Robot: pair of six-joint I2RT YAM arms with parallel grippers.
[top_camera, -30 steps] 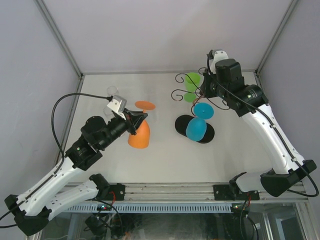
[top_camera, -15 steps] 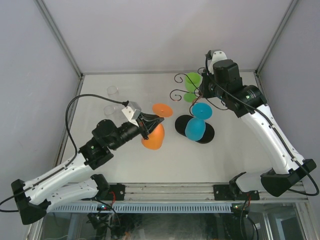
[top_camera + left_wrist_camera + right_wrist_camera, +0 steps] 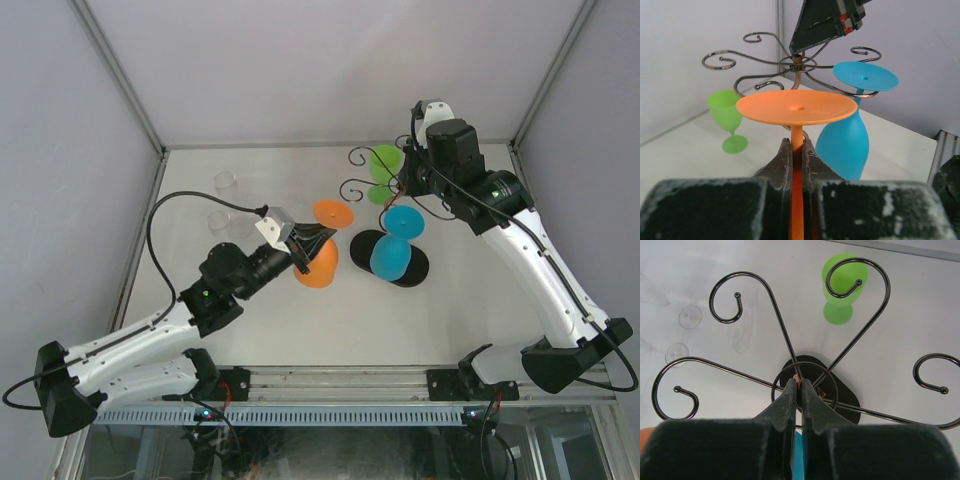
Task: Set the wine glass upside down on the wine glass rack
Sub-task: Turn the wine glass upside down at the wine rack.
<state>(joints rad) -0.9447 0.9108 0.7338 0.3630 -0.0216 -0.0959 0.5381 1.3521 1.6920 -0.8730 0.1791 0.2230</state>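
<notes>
Left arm extended from near-left corner toward centre of table; left jaws clamped on stem of orange wine glass. Glass inverted, long axis near vertical, foot up, bowl down, just left of wine glass rack. Right arm arched over rack; right jaws closed on top of its central stem.

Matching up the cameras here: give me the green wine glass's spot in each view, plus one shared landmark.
Top external: green wine glass upper right of centre, just beyond the wine glass rack.
Left wrist: the glass left of centre, standing upright below the scroll arms.
Right wrist: the glass upper right of centre, seen from above through a scroll curl.
Shared landmark: the rack, in all three.
</notes>
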